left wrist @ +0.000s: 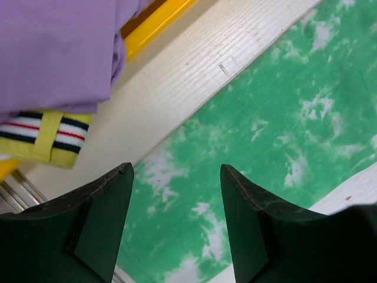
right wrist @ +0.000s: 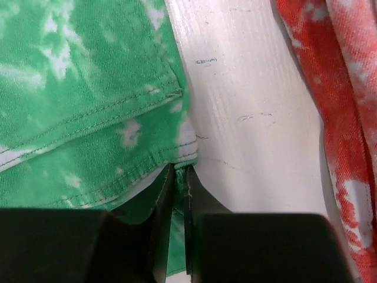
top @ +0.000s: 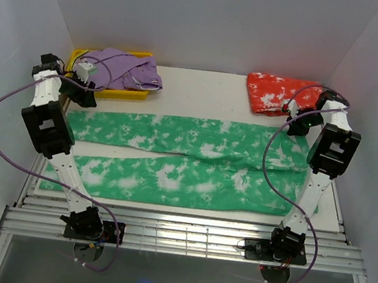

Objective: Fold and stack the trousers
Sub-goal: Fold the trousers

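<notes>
My left gripper (left wrist: 177, 177) hangs with its jaws wide apart and nothing between them, over the far left end of the green trousers (top: 173, 157), close to the yellow bin (top: 122, 94). Below those fingers I see green cloth with white blotches and a strip of bare white table (top: 201, 95) beside it. The purple garment (top: 125, 68) lies heaped in the bin, with a striped cloth band (left wrist: 47, 138) peeking out under it.

My right gripper (right wrist: 178, 177) has its jaws drawn almost together on the corner edge of the green trousers at their right end; a thin fold of green cloth sits pinched between the fingers.

The green trousers lie spread flat across the middle of the table, both legs running side by side from right to left. The red-orange trousers (top: 274, 93) rest folded at the far right corner, apart from the green pair, with bare table between them
</notes>
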{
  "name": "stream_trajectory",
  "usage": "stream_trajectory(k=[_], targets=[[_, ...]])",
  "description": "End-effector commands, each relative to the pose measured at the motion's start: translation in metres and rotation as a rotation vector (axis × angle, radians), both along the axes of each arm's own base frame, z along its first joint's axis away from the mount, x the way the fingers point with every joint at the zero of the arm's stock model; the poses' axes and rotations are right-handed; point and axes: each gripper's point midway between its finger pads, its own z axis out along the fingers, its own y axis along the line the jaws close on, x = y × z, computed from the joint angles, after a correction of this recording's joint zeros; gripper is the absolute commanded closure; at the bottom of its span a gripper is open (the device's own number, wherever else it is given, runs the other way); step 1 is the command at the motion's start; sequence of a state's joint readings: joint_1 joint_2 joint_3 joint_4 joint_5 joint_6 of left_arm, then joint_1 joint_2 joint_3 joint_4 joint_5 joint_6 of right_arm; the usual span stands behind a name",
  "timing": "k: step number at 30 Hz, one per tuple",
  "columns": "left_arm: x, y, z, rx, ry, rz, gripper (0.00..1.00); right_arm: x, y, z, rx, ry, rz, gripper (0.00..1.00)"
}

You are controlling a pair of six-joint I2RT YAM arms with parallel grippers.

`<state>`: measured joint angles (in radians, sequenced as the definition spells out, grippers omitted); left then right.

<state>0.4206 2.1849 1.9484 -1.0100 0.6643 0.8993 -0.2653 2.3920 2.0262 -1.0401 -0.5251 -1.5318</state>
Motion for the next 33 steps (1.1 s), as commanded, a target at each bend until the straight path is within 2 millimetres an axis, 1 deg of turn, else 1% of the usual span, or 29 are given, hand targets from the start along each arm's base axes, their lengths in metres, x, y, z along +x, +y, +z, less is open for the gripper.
stream_trajectory(k=[1,2,3,4,5,8,9,11,13,14,15,17,19,20,21,22,25,28,29,30,31,32,33], targets=[[0.006,-0.014,0.004,0.023,-0.128,-0.236,0.28,-0.058,-0.005,-0.038,-0.077,0.218,0.101,0.9],[0.009,-0.013,-0.002,0.022,-0.132,-0.252,0.28,-0.053,-0.006,-0.034,-0.088,0.186,0.103,0.92],[0.011,-0.013,-0.006,0.035,-0.134,-0.274,0.28,-0.053,-0.005,-0.035,-0.089,0.18,0.109,0.92],[0.013,-0.011,-0.01,0.039,-0.131,-0.275,0.28,-0.051,-0.005,-0.031,-0.094,0.166,0.109,0.92],[0.019,-0.007,-0.018,0.043,-0.126,-0.275,0.29,-0.049,-0.006,-0.031,-0.103,0.152,0.11,0.92],[0.024,0.005,-0.035,0.056,-0.11,-0.27,0.31,-0.047,-0.008,-0.026,-0.118,0.136,0.111,0.92],[0.027,0.011,-0.035,0.069,-0.121,-0.263,0.31,-0.047,-0.008,-0.028,-0.124,0.133,0.119,0.92],[0.027,0.018,-0.043,0.094,-0.119,-0.278,0.31,-0.049,-0.011,-0.027,-0.143,0.127,0.128,0.92],[0.02,0.027,-0.057,0.14,-0.085,-0.294,0.32,-0.05,-0.013,-0.026,-0.159,0.114,0.146,0.92],[0.018,0.028,-0.062,0.163,-0.081,-0.319,0.33,-0.051,-0.014,-0.027,-0.167,0.115,0.152,0.92],[0.01,0.03,-0.069,0.161,-0.055,-0.323,0.34,-0.049,-0.014,-0.026,-0.174,0.103,0.159,0.92],[0.0,0.032,-0.076,0.163,-0.025,-0.347,0.37,-0.047,-0.017,-0.025,-0.187,0.089,0.163,0.92],[-0.02,0.028,-0.082,0.111,0.028,-0.35,0.4,-0.045,-0.019,-0.024,-0.199,0.078,0.166,0.92],[-0.034,0.024,-0.083,0.081,0.063,-0.363,0.44,-0.044,-0.02,-0.024,-0.209,0.077,0.168,0.92],[-0.045,0.019,-0.086,0.061,0.091,-0.377,0.46,-0.043,-0.022,-0.024,-0.215,0.073,0.169,0.92],[-0.061,0.013,-0.089,0.041,0.131,-0.388,0.48,-0.043,-0.024,-0.025,-0.223,0.07,0.168,0.92],[-0.093,-0.003,-0.09,-0.003,0.189,-0.418,0.52,-0.041,-0.027,-0.025,-0.236,0.061,0.181,0.92],[-0.099,-0.004,-0.088,0.009,0.193,-0.43,0.56,-0.041,-0.029,-0.025,-0.248,0.055,0.188,0.92],[-0.097,0.001,-0.088,0.032,0.191,-0.429,0.57,-0.041,-0.03,-0.027,-0.249,0.058,0.19,0.92],[-0.094,0.004,-0.088,0.044,0.19,-0.423,0.63,-0.041,-0.029,-0.027,-0.25,0.056,0.191,0.92],[-0.089,0.008,-0.088,0.059,0.184,-0.418,0.67,-0.04,-0.029,-0.026,-0.249,0.053,0.191,0.92],[-0.077,0.015,-0.088,0.082,0.164,-0.409,0.7,-0.037,-0.028,-0.024,-0.243,0.038,0.185,0.92],[-0.07,0.019,-0.087,0.094,0.152,-0.4,0.74,-0.032,-0.028,-0.02,-0.238,0.029,0.161,0.92]])
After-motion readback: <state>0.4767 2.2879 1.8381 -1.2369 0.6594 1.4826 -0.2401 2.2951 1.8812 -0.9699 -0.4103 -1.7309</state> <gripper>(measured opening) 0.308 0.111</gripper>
